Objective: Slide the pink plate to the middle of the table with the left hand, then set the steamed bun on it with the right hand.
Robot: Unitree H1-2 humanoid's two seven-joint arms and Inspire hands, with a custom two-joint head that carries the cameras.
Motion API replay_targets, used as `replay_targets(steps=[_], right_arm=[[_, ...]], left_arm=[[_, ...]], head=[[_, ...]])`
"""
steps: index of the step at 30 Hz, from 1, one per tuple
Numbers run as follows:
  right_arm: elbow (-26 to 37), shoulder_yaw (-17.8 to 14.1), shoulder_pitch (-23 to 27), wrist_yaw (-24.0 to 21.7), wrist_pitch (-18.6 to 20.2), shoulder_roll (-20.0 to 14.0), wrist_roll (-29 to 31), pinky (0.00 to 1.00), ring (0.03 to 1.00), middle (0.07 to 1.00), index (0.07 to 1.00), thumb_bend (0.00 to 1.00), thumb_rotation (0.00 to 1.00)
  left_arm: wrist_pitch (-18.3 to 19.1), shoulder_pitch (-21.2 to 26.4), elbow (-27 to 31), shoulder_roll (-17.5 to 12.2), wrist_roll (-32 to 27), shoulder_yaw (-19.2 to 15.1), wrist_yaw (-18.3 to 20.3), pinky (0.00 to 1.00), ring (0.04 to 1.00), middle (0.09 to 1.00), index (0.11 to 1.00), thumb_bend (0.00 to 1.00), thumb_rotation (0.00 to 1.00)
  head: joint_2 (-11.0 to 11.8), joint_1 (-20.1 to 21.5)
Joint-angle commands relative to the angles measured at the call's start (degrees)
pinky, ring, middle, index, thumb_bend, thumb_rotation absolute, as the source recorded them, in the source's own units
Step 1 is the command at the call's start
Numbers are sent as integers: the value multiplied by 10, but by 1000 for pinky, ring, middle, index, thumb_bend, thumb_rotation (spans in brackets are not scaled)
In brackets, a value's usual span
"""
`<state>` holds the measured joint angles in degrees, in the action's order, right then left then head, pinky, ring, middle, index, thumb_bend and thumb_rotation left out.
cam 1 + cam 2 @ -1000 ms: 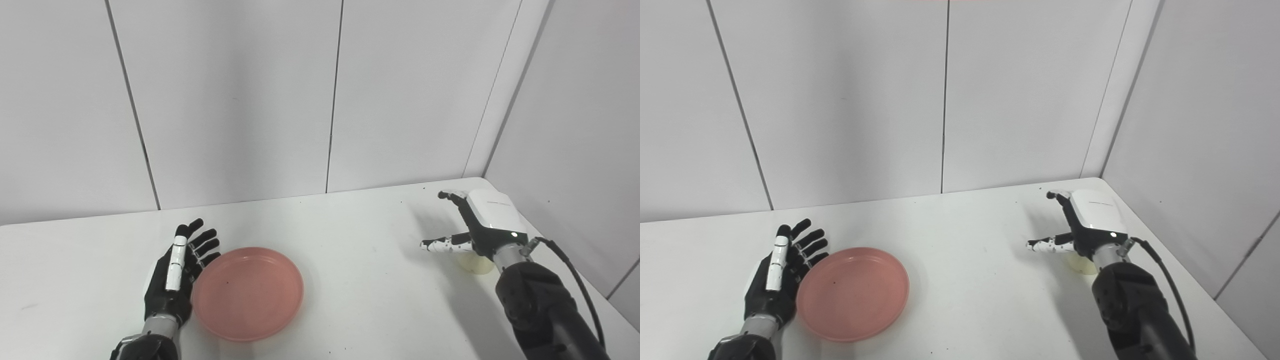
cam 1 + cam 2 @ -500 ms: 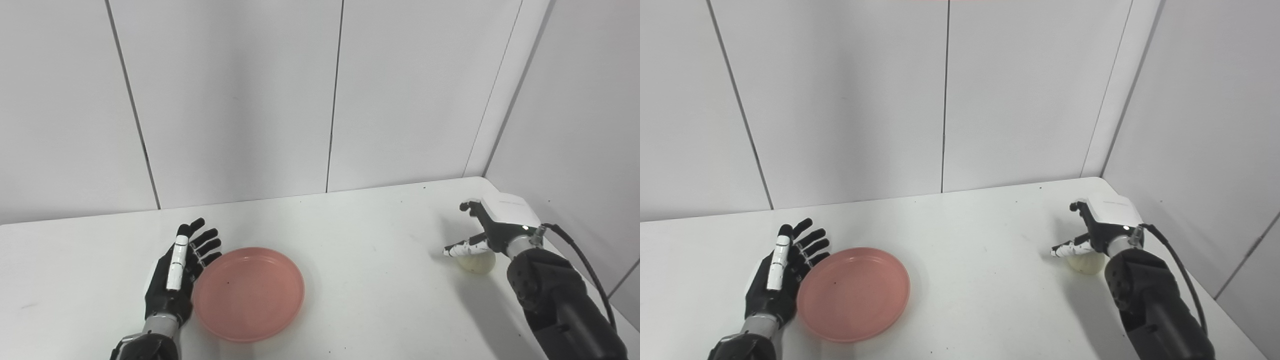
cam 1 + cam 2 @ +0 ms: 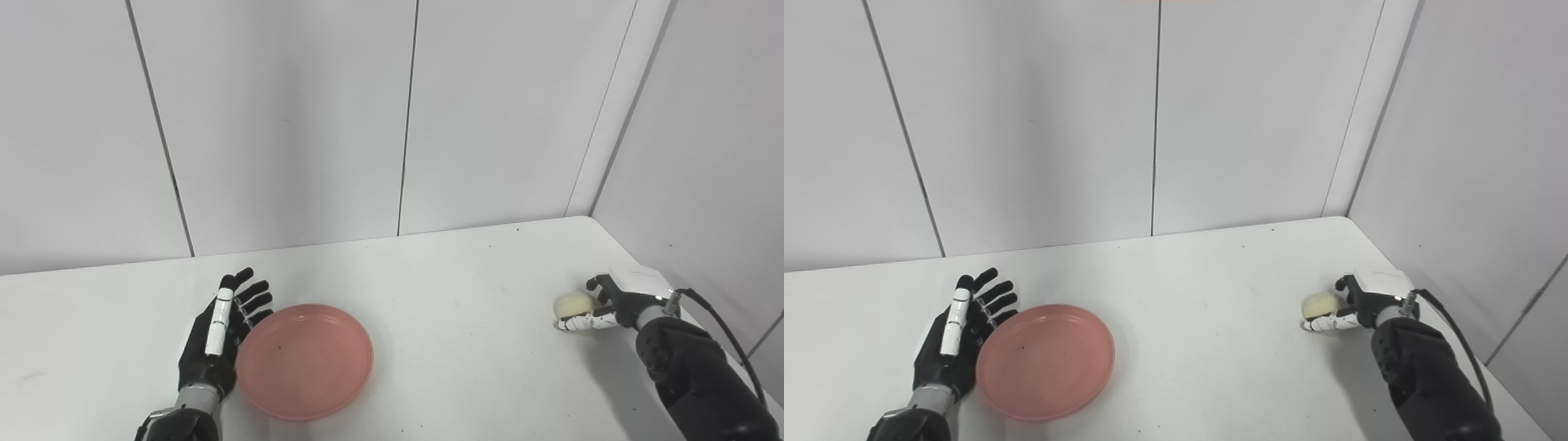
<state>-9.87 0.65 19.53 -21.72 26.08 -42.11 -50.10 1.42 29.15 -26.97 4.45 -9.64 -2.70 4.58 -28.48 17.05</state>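
Pink plate first, since that's the most colourful thing going on. Working left to right though: my left hand is down at the near left of the white table, lying flat-ish with the fingers spread and pointing toward the far wall. It's holding nothing, just wide open, and its inner edge sits right up against the left rim of the plate, touching or as good as touching, hard to call from up here. The plate itself is a shallow round dish with nothing in it, sitting left of the table's centre and toward the near edge.

Then there's a big bare stretch of tabletop in the middle.

Over on the right side, close to the right edge of the table, my right hand is low at the surface with the steamed bun. The bun is a pale yellowish round lump, and it's tucked in on the left side of my palm. My thumb runs along the near side of it and the fingers curl around the far side, so I'm cupping it. Whether that's a proper firm hold or just a loose wrap, I can't tell, and I can't tell if it's off the table either. Bun and plate are well apart, pretty much opposite sides of the table.
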Motion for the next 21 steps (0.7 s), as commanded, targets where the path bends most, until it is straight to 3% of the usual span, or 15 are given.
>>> replay_targets(steps=[1,7,11,13,16,17,20,21], right_arm=[[-6,0,19,12,2,-22,7,745,727,758,764,1000,639],[-29,4,26,16,3,-19,32,860,763,795,760,991,615],[-37,0,24,32,-6,-15,57,879,762,790,748,975,590],[-37,1,21,45,-8,-14,66,849,713,742,717,961,555],[-31,10,16,51,-11,-19,73,724,629,647,691,925,501],[-32,15,15,51,-15,-23,75,620,594,628,683,904,485],[-42,30,17,54,-23,-31,75,299,352,447,602,819,269],[-44,33,17,55,-24,-33,78,271,327,423,547,675,209]], left_arm=[[14,1,2,1,3,3,-1,683,756,756,803,659,825],[12,1,2,1,2,4,-1,684,751,753,803,655,825],[11,2,-1,1,1,4,0,682,749,753,801,653,827],[10,2,-2,0,1,4,1,685,751,754,802,657,827],[13,1,0,0,2,5,1,690,752,754,806,660,831],[14,0,1,0,1,4,1,690,750,752,805,658,829],[15,0,2,0,1,5,0,682,743,742,807,655,821],[15,0,3,0,1,5,0,681,742,740,807,658,820]], head=[[0,-1],[-1,-3],[0,-4],[-1,-4],[-1,-4],[-2,-4],[-3,-5],[-3,-5]])
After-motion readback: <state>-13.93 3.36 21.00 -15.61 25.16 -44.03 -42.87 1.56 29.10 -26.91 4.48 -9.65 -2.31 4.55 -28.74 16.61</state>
